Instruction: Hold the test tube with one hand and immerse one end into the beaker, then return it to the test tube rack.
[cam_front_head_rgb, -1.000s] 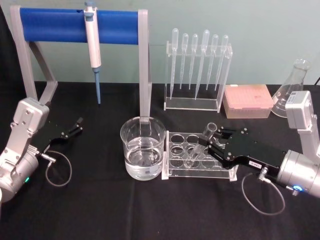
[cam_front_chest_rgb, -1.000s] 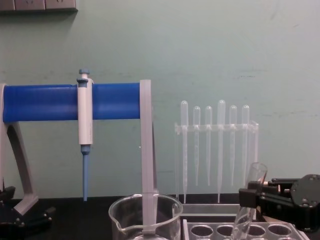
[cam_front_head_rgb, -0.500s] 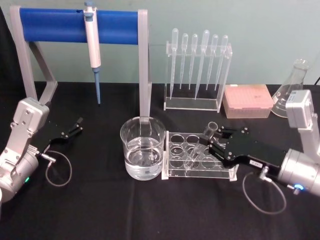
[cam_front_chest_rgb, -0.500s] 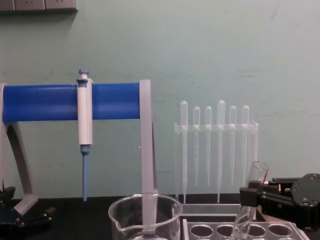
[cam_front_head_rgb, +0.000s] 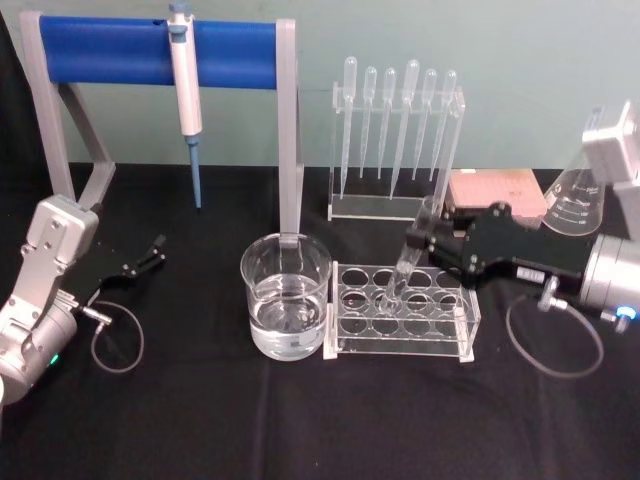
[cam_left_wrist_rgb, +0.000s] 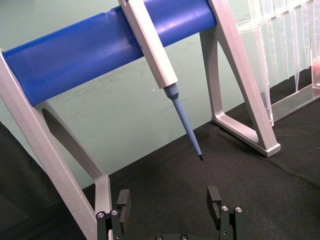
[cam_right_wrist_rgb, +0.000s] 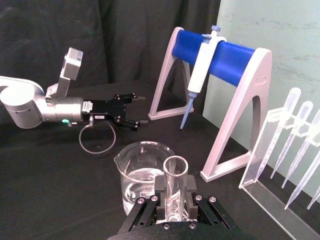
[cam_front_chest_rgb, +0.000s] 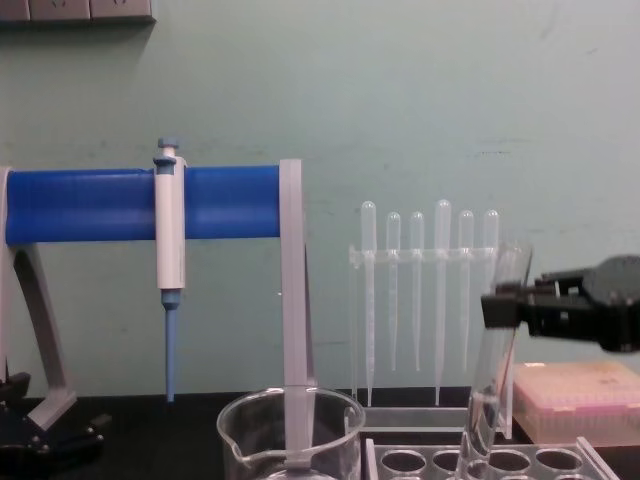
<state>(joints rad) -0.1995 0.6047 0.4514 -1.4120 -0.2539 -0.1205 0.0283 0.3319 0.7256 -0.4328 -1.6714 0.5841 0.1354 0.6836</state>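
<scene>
Immediately beside rack (cam_front_head_rgb: 440, 338), beaker (cam_front_head_rgb: 286, 300); pipettes (cam_front_head_rgb: 395, 110) behind.

The test tube (cam_front_head_rgb: 402, 272) in my matt black right pincer (cam_front_head_rgb: 416, 243) is clear, glossy glass, like the beaker (cam_front_head_rgb: 286, 268). The rack (cam_front_head_rgb: 440, 340) looks like clear smooth plastic, on a matt black cloth (cam_front_head_rgb: 200, 420).

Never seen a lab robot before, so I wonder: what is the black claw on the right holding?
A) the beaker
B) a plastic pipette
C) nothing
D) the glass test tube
D: the right gripper is shut on the test tube, whose lower end is at the rack.
</scene>
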